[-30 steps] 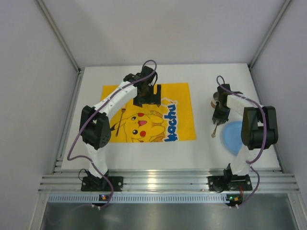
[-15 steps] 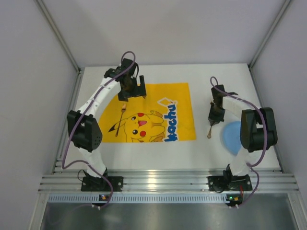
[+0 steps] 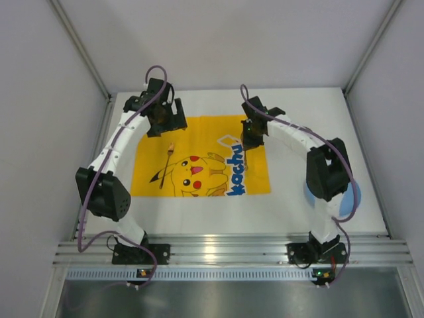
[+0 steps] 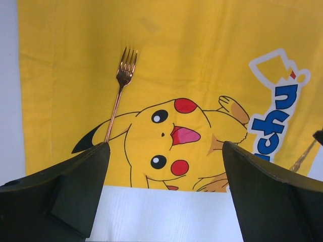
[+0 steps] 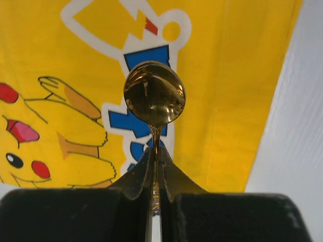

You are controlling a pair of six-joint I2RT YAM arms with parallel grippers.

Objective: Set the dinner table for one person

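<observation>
Clasping gold spoon [image 5: 154,93], right hand [image 5: 154,169] over mat [image 5: 229,75]

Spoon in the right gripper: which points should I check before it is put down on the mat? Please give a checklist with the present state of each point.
1. Grip: the right gripper is shut on the handle of the spoon: ok.
2. Landing spot: the yellow mat beneath the spoon shows only its print: ok.
3. Fork out of the way: it lies on the mat's left part, apart from the spoon: ok.
4. Left gripper: open, holding nothing, at the mat's far left corner: ok.
5. Blue plate on the mat: no, it lies on the dinner table right of the mat, partly hidden by the right arm: not ok.
6. Height of the spoon above the mat: cannot tell.
</observation>
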